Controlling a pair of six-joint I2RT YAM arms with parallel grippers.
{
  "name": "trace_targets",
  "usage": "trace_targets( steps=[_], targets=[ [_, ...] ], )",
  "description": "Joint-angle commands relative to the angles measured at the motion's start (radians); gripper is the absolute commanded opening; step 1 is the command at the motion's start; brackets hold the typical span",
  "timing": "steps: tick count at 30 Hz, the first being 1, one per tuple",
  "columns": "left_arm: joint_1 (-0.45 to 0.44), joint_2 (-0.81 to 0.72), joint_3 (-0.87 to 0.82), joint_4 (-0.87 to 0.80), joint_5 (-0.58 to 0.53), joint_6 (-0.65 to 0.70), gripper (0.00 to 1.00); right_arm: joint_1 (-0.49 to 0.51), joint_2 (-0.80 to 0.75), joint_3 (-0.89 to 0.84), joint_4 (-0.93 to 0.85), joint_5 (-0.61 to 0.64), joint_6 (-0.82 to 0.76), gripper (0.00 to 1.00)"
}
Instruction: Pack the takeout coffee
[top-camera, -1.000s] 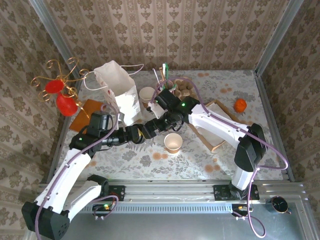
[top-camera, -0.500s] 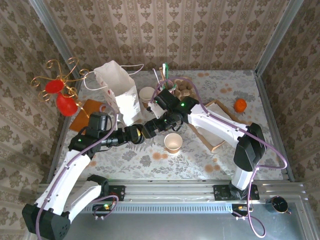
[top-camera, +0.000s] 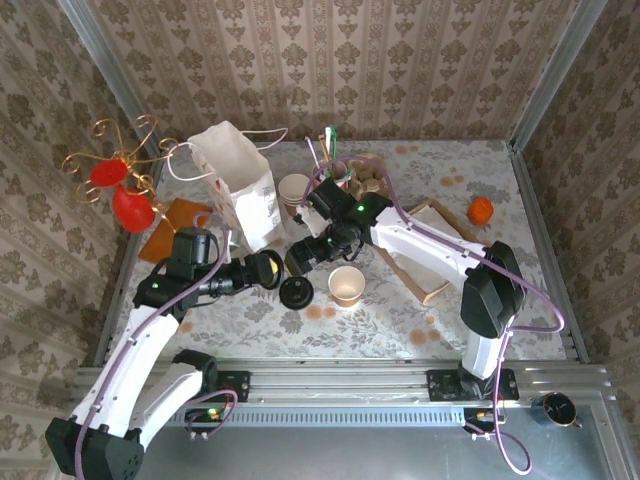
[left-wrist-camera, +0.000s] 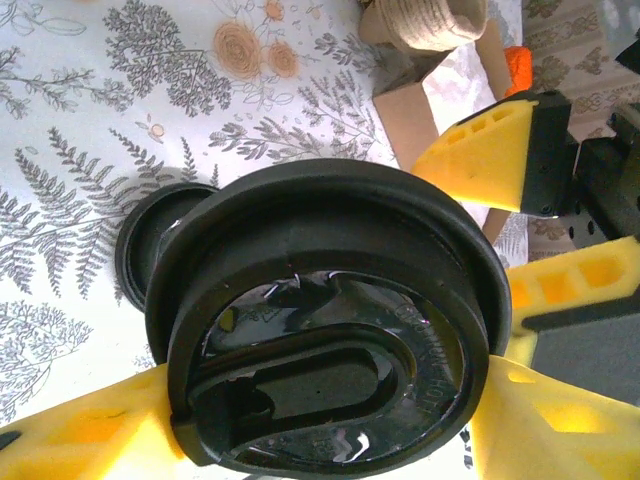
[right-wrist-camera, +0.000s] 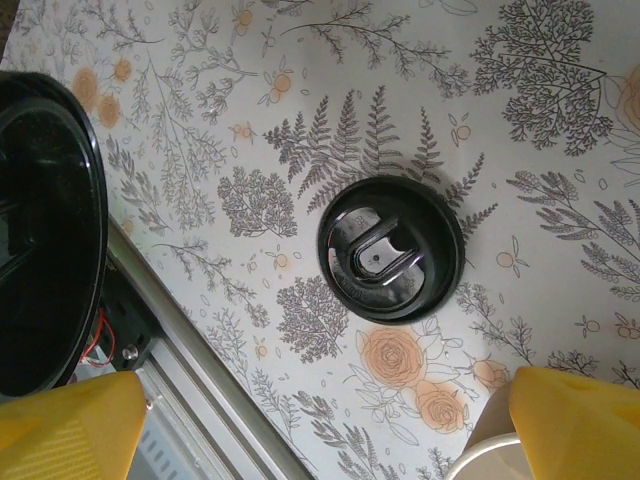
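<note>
Left arm (top-camera: 150, 312) pulled back, left jaws clamping black cup lid, right jaws wide open, empty, near lone lid (right-wrist-camera: 392, 248)

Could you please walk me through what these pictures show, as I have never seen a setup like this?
These are two robot arms bolted at the near edge of a patterned table. One picture looks down from above and behind them. The other two come from a camera on each wrist, so the yellow wedges there are that arm's own fingers. The left gripper is closed on a black cup lid, which faces its camera. The right gripper is open and holds nothing. On the table lie a loose black lid, a lidless cup and a white paper bag, which stands open.
</note>
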Motion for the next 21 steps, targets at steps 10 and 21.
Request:
trace_targets(
  steps=[10,21],
  targets=[
    [0.008,0.004,0.033,-0.199,-0.089,0.118,0.64,-0.087,-0.195,-0.047,0.029,0.019,-0.007,0.96],
    [-0.036,0.011,0.023,-0.205,-0.097,0.144,0.64,-0.299,-0.389,-0.21,-0.005,0.013,0.03,0.97]
  ],
)
